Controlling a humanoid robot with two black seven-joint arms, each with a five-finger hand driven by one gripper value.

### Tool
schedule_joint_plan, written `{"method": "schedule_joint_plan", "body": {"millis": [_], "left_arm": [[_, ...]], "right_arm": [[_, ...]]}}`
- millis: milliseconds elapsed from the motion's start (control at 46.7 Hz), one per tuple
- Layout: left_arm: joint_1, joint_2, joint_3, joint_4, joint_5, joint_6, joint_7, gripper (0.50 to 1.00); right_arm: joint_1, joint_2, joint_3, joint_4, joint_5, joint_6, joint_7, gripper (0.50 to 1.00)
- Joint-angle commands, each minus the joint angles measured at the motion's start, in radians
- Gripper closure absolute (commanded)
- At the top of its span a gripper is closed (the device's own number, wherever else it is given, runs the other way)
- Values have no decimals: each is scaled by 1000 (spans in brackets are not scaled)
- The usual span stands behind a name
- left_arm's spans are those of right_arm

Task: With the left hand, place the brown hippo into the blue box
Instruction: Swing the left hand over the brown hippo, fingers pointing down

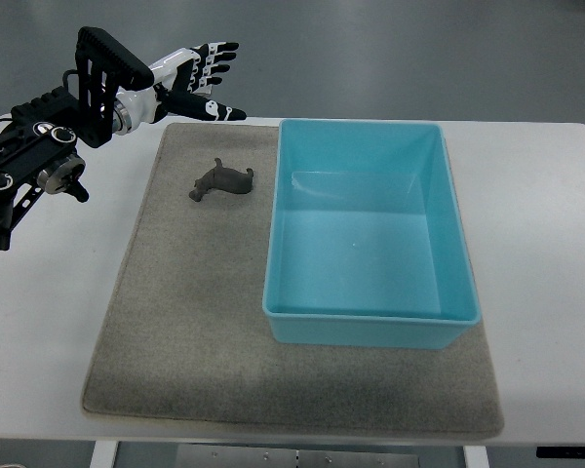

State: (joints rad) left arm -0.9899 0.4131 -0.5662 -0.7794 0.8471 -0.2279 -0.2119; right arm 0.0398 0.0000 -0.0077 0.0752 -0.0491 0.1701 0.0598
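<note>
The brown hippo lies on its side on the grey mat, in the upper part of the mat, just beside the left wall of the blue box but not touching it. The left hand hangs at about 11 o'clock from the hippo, near the far edge of the mat, well apart from the toy. Its fingers are spread and stretched out toward the right, and the thumb points to the box — they hold nothing. The black forearm comes in from the left edge of the picture, over the bare white surface.

The blue box sits on the right half of the mat, and its right side comes up to about the mat's right edge. Its far rim is about level with the mat's far edge. Inside, the box holds nothing.

Open room: the mat is free at 6 and 7 o'clock from the hippo, down to the near edge. At 9 o'clock there is also free mat. At 3 o'clock the box wall stands close — only a narrow strip of mat is between.
</note>
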Motion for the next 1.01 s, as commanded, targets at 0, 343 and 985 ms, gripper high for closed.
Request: {"method": "schedule_joint_plan", "body": {"millis": [0, 343, 985], "left_arm": [[-3, 3, 0, 0, 78, -14, 0, 501], [-16, 18, 2, -6, 404, -103, -1, 501], [-46, 16, 34, -54, 842, -202, -4, 501]], "right_arm": [[0, 0, 0, 0, 0, 0, 0, 564], [0, 0, 0, 0, 0, 0, 0, 564], [0, 0, 0, 0, 0, -1, 0, 564]]}}
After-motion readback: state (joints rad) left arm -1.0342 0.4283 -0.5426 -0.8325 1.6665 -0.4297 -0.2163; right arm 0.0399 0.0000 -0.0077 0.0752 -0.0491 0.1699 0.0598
